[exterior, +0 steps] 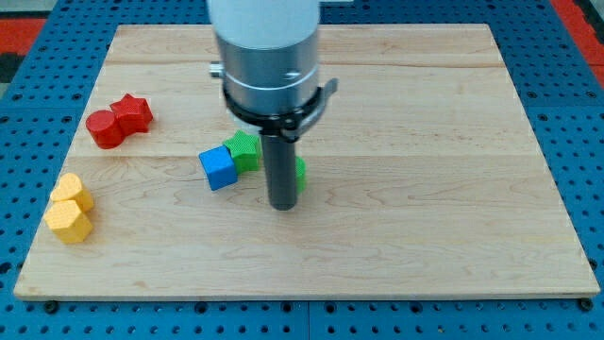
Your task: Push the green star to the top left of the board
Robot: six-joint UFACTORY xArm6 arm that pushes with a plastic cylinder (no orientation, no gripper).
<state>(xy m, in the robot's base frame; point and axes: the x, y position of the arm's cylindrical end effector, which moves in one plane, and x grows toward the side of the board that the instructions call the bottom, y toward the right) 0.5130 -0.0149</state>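
Near the middle of the wooden board (396,236), my tip (283,205) is being held down against the wood. The tool is a straight dark rod under a grey collar and a white arm; it is a single piece, so nothing is being pinched by it.

Just right of the rod, and partly hidden behind it, a green block (300,174) is being touched or nearly touched by the shaft; its shape cannot be made out. Left of the rod and slightly farther back, the green star (244,149) is sitting left of the board's centre, well apart from the far left corner. Its near left side is being touched by a blue cube (218,168).

Toward the left edge, a red cylinder (105,128) and a red block (134,113) are lying pressed together. Nearer, by the left edge, two yellow blocks (73,193) (68,220) are lying against each other. The board is being carried by a blue perforated table (576,113).
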